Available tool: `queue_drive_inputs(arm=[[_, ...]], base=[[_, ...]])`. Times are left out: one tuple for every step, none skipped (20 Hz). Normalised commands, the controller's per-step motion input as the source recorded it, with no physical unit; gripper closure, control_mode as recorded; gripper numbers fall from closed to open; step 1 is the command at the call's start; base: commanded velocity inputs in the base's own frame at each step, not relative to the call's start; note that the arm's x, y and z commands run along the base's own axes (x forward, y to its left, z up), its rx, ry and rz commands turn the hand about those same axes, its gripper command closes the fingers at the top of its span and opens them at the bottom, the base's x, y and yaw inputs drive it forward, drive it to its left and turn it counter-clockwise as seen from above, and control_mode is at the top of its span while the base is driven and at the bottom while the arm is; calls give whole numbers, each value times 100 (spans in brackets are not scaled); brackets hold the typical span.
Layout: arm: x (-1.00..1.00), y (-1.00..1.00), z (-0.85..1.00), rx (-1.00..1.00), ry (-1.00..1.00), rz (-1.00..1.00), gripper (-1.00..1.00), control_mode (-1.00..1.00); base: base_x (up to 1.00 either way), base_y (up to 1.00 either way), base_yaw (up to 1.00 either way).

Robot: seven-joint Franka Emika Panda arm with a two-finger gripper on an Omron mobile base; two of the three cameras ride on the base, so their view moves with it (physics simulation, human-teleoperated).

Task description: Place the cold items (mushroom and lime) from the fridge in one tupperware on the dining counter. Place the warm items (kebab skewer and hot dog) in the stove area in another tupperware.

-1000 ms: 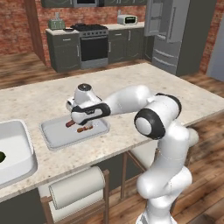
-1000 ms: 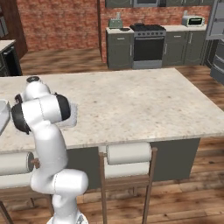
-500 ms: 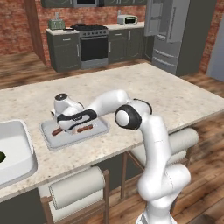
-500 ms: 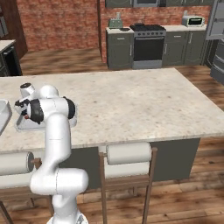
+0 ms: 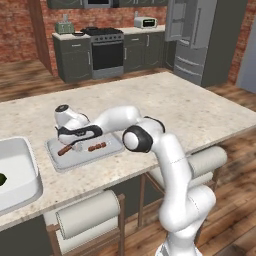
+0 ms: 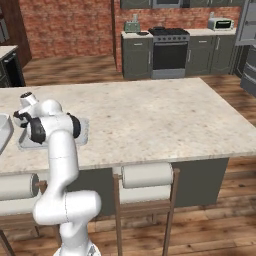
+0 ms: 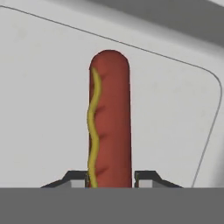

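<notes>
Hand (image 7: 110,177): low over the tupperware, its two dark fingertips (image 7: 72,177) flanking the near end of the hot dog; whether they pressed on it or stood just clear could not be told.
Hot dog (image 7: 109,118): red-brown with a wavy yellow mustard line along one side, lying flat on the tupperware floor, running away from the hand.
Hot dog, left base view (image 5: 65,149): at the left part of the tupperware, beneath the hand (image 5: 76,145).
Kebab skewer (image 5: 97,146): lying flat in the same tupperware, just beside the hot dog, to its right and apart from it.
Tupperware (image 5: 107,152): shallow, pale grey, rectangular, resting on the surface near its front edge.
Surface (image 5: 170,102): speckled beige stone island top.
Second container (image 5: 27,170): white, deep-walled, at the left of the surface, a small dark item inside, too small to name.
Arm (image 5: 150,145): white, reaching left across the surface to the tupperware.
Stools (image 5: 87,215): two, with rolled white backs, tucked below the surface edge.
</notes>
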Motion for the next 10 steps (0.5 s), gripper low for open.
queue_drive_inputs(arm=[[-34, -94, -29, 18, -21, -13, -100, -100], [-36, -85, -31, 18, -25, -13, -100, -100], [-27, -75, -31, 16, -24, -14, -100, -100], [-19, -69, -30, 16, -23, -15, -100, -100], [-21, -66, -20, 18, -26, -13, -100, -100], [-55, -71, 0, 23, -37, -11, -100, -100], [-94, -93, 8, 29, -49, -9, -100, -100], [-94, -83, 54, 34, -55, -7, -100, -100], [-99, -79, 89, 33, -55, -4, -100, -100], [-96, -84, 100, 35, -50, -3, -100, -100]], base=[[0, 0, 0], [0, 0, 0], [0, 0, 0], [0, 0, 0], [0, 0, 0], [0, 0, 0], [0, 0, 0], [0, 0, 0], [0, 0, 0], [0, 0, 0]])
